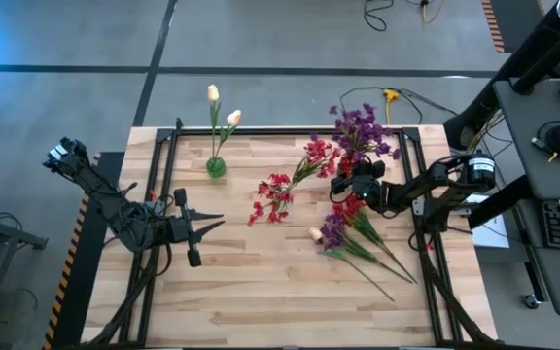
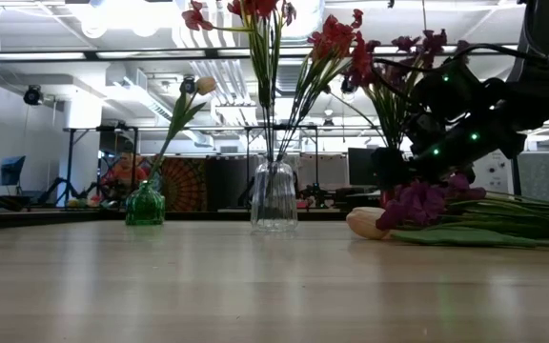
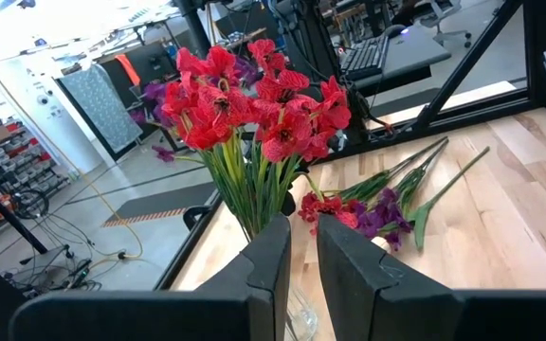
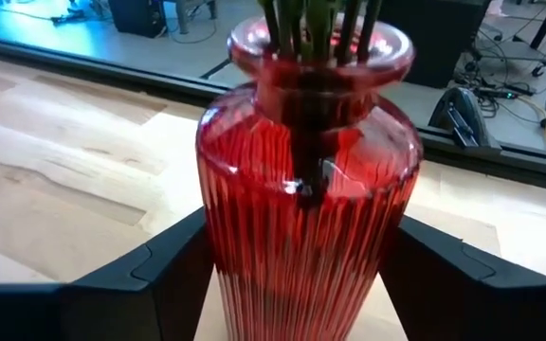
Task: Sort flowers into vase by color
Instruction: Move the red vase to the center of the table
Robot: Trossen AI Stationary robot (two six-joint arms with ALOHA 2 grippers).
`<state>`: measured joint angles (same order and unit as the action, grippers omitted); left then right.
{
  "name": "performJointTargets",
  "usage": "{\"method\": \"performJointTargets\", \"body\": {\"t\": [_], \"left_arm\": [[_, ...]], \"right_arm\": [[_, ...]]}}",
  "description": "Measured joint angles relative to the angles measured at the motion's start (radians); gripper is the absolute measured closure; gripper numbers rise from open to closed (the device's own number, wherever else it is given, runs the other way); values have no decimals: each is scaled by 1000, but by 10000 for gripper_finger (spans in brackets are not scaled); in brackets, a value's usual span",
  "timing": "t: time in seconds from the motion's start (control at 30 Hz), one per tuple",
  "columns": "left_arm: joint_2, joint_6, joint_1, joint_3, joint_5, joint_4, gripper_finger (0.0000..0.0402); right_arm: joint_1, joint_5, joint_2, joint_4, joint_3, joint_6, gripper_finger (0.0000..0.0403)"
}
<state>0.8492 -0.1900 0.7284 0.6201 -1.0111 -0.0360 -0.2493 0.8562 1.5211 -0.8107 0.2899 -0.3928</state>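
The right pincer [image 4: 301,256] straddles a red vase [image 4: 306,189] holding green stems; whether it pinches it cannot be told. The left pincer [image 1: 197,226] rests pressed together, empty, over the desk [image 1: 261,292].
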Motion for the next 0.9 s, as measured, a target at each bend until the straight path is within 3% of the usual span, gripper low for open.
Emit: {"method": "performJointTargets", "body": {"t": [0.23, 0.53, 0.9], "left_arm": [[0, 0, 0, 0, 0, 0, 362], [0, 0, 0, 0, 0, 0, 362], [0, 0, 0, 0, 0, 0, 362]], "right_arm": [[0, 0, -3, -3, -3, 1, 171], [0, 0, -14, -1, -8, 1, 165], [9, -3, -177, 40, -40, 28, 164]]}}
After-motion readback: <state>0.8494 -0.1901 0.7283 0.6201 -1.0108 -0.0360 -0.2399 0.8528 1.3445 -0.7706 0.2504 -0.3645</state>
